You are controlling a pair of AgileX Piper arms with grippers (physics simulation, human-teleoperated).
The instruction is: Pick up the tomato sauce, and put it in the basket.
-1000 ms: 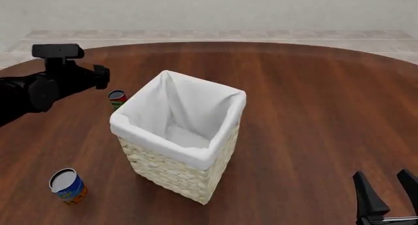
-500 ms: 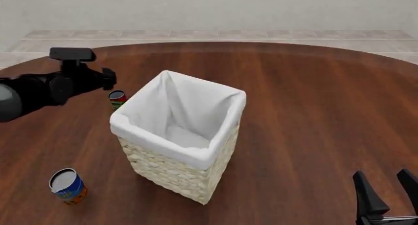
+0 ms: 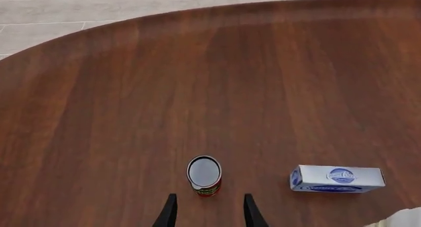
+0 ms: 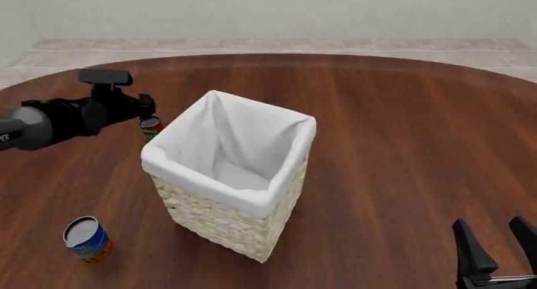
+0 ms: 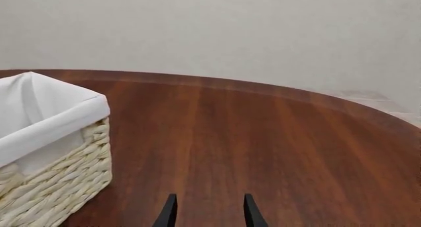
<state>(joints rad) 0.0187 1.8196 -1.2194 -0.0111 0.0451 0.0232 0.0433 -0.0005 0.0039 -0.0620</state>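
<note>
The tomato sauce [image 3: 204, 175] is a small can with a red and green label, standing upright on the wood just beyond the tips of my left gripper [image 3: 209, 213]. That gripper is open and holds nothing. From the front, the tomato sauce [image 4: 151, 129] peeks out by the far-left side of the basket [image 4: 226, 220], with the left gripper [image 4: 146, 109] just above it. The basket is tall cream wicker with a white liner and shows in the right wrist view as the basket [image 5: 59, 172]. My right gripper [image 4: 497, 250] is open near the table's front right, far from both; its fingers [image 5: 169, 212] are spread.
A larger blue-and-orange can [image 4: 87, 239] stands at the front left of the table. A blue and white box [image 3: 336, 179] lies on the wood beside the tomato sauce, behind the basket. The round table's far edge meets a tiled floor.
My left arm has swung right and lower, bringing its gripper from left of the tomato sauce to right over it. The right gripper, cans and basket have not moved.
</note>
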